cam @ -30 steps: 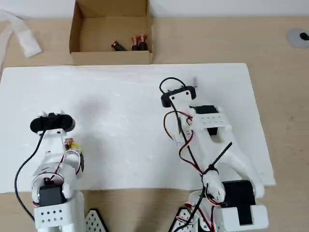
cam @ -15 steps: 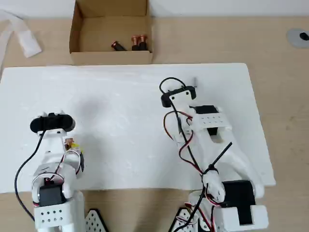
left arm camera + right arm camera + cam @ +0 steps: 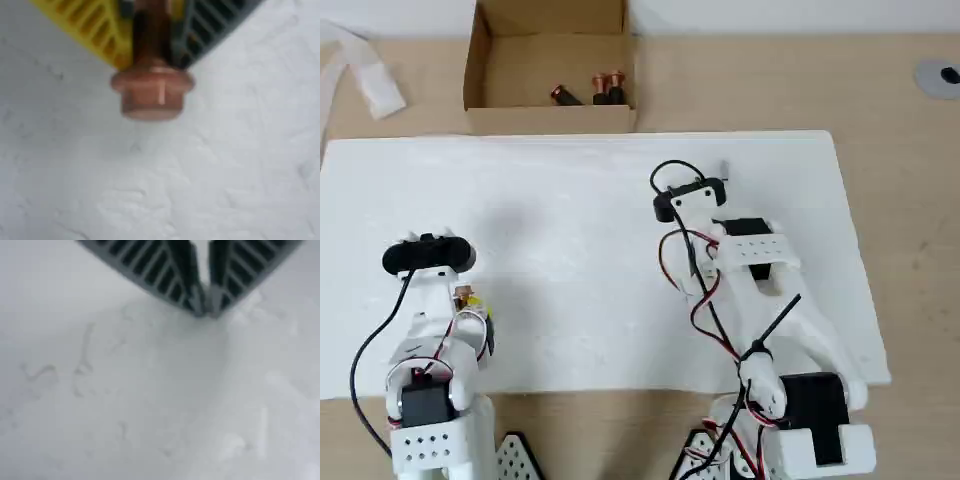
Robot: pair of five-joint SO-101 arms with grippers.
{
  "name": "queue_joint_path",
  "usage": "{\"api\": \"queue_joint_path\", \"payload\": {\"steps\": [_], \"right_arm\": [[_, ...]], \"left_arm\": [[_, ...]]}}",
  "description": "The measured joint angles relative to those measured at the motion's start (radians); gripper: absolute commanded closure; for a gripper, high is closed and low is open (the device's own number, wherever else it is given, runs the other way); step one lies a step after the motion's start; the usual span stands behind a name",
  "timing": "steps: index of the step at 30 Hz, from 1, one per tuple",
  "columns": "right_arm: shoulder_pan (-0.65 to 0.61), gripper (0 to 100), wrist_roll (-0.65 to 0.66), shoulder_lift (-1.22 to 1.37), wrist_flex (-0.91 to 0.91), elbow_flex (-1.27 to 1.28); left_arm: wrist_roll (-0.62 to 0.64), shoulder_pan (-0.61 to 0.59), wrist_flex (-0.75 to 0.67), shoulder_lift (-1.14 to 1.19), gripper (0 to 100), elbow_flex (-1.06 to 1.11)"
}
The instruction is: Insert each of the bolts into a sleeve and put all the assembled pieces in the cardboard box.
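Observation:
A copper bolt (image 3: 152, 92) is clamped by its shank between the yellow and dark fingers of my left gripper (image 3: 150, 60), with its hex head sticking out just above the white foam mat (image 3: 150, 190). In the high view that bolt (image 3: 464, 296) shows at the left arm's tip, near the mat's front left. My right gripper (image 3: 205, 307) is shut with nothing in it, its tips close over the bare mat (image 3: 125, 405) right of the middle. The cardboard box (image 3: 478, 70) stands beyond the mat's far edge and holds several copper and black assembled pieces (image 3: 590, 92).
The white mat (image 3: 570, 200) covers most of the wooden table (image 3: 900, 200). A white strip of cloth or paper (image 3: 370, 80) lies at the far left beside the box. A grey disc (image 3: 938, 77) sits at the far right edge.

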Motion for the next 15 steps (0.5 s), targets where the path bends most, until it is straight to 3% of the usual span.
{"api": "queue_joint_path", "payload": {"steps": [10,15], "right_arm": [[0.0,98.8,0.006,0.0,0.0,0.0],[0.0,98.8,0.13,0.026,0.109,-0.112]], "left_arm": [[0.0,0.0,0.0,0.0,99,0.0],[0.0,0.0,0.0,0.0,99,0.0]]}}
